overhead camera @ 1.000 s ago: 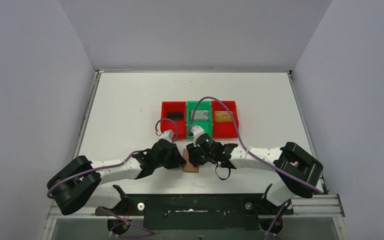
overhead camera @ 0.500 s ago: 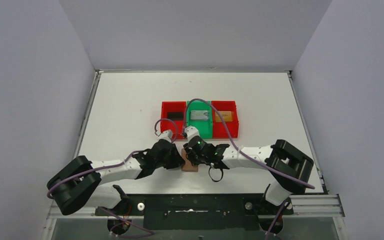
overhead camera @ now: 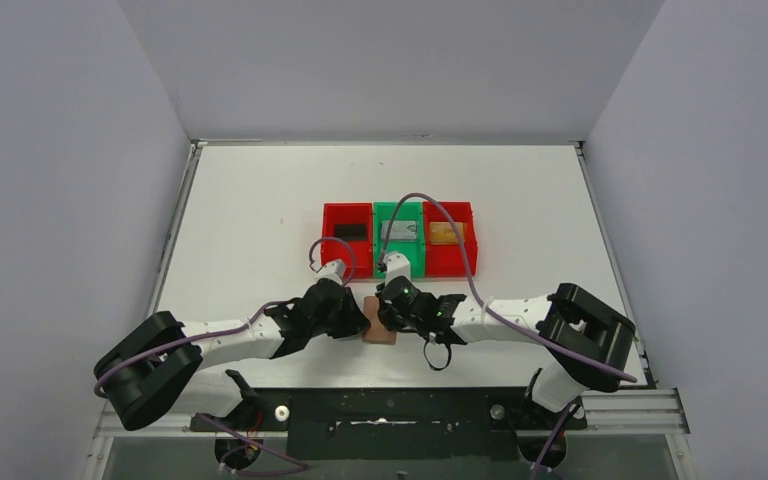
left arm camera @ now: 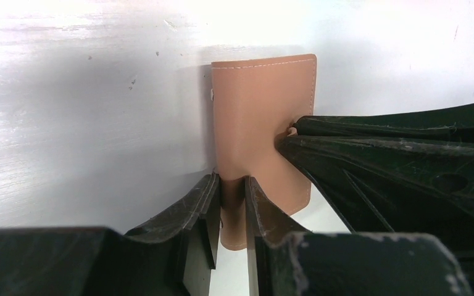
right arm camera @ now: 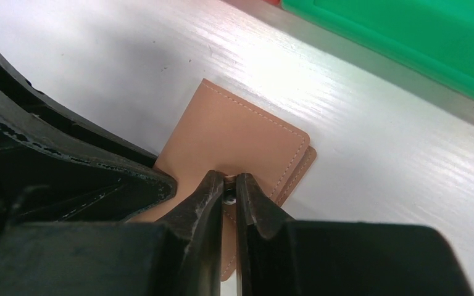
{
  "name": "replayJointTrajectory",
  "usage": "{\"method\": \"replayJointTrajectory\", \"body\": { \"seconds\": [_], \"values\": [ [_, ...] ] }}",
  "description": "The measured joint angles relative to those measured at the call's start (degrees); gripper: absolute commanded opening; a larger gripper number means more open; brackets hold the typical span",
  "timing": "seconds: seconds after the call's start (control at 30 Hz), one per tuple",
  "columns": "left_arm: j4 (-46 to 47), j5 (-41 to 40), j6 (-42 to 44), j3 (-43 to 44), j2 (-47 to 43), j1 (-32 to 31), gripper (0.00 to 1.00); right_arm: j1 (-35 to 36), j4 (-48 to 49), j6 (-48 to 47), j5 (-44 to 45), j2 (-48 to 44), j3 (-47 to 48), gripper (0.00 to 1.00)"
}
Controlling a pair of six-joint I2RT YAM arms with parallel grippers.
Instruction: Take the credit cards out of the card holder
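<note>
The tan card holder [overhead camera: 382, 336] lies folded shut on the white table between both grippers. My left gripper [left arm camera: 232, 191] is shut on its near edge and pins it in place; the leather [left arm camera: 262, 117] stretches away from the jaws. My right gripper [right arm camera: 228, 185] is shut on the little strap tab with its metal snap, at the side of the card holder [right arm camera: 234, 132]. Three credit cards lie in the bins behind: a black one [overhead camera: 349, 231], a silver-grey one [overhead camera: 398, 232] and a gold-orange one [overhead camera: 446, 234]. The holder's inside is hidden.
A red bin [overhead camera: 327, 228], a green bin [overhead camera: 400, 262] and a second red bin [overhead camera: 452, 264] stand in a row just beyond the card holder. The green bin's wall [right arm camera: 407, 43] shows close behind in the right wrist view. Grey walls ring the table.
My right gripper has closed its jaws onto the strap tab, and its arm has shifted a little to the left. The left gripper and the card holder have stayed put.
</note>
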Motion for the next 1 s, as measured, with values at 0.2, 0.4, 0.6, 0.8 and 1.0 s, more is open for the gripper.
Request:
{"method": "replayJointTrajectory", "body": {
  "seconds": [0.2,0.4,0.6,0.8,1.0],
  "values": [
    [0.1,-0.1,-0.2,-0.4,-1.1,-0.2,0.0,-2.3,0.5,3.7,-3.0,-2.5,-2.2,0.0],
    [0.5,-0.6,-0.5,-1.0,-2.7,-0.5,0.0,-3.1,-0.2,6.1,-3.8,-5.4,-3.6,0.0],
    [-0.8,-1.3,-0.6,-2.1,-3.0,-0.5,0.0,-4.0,-2.3,7.0,-2.2,-9.0,-5.2,0.0],
    [-0.8,-1.2,-0.6,-2.1,-3.0,-0.5,0.0,-4.2,-4.2,8.4,-0.7,-9.8,-5.4,0.03],
    [-1.3,-1.2,-0.4,-2.1,-3.7,-0.5,0.06,-4.3,-8.4,12.1,2.1,-9.9,-5.4,0.22]
  ]
}}
